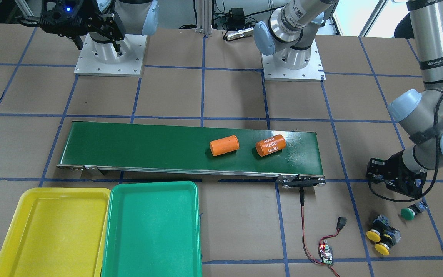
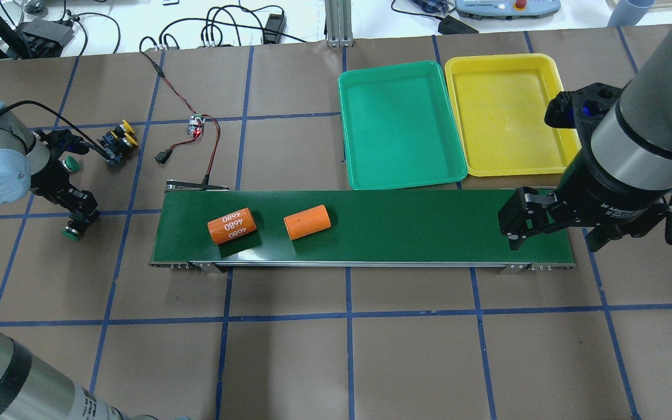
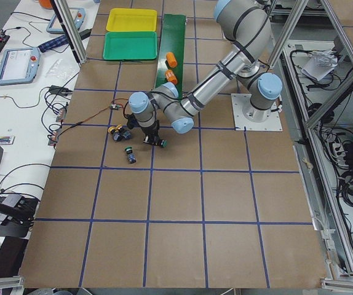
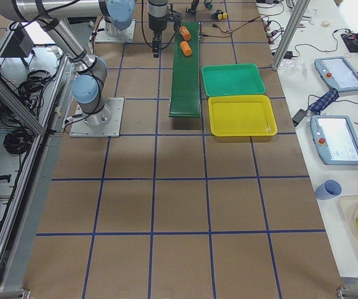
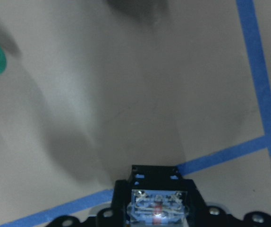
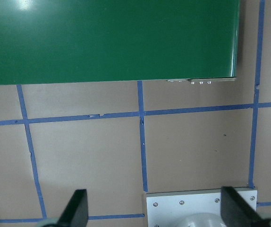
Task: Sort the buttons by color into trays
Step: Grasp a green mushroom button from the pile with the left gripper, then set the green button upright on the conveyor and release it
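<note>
My left gripper (image 2: 76, 220) is closing on a green-capped button (image 2: 70, 233), low over the table left of the belt. In the left wrist view the button's black body (image 5: 156, 201) sits between the fingers. A second green button (image 2: 70, 165) lies on the table just beyond, and two yellow buttons (image 2: 120, 140) lie together further out. The green tray (image 2: 397, 128) and the yellow tray (image 2: 505, 116) stand side by side past the belt, with nothing in them. My right gripper (image 2: 555, 239) hangs open over the belt's right end, holding nothing.
A long dark-green conveyor belt (image 2: 417, 224) crosses the middle, carrying two orange cylinders (image 2: 231, 226) (image 2: 307, 221). A small circuit board with red and black wires (image 2: 196, 124) lies between the buttons and the belt. The arms' base plates (image 1: 108, 57) stand behind the belt.
</note>
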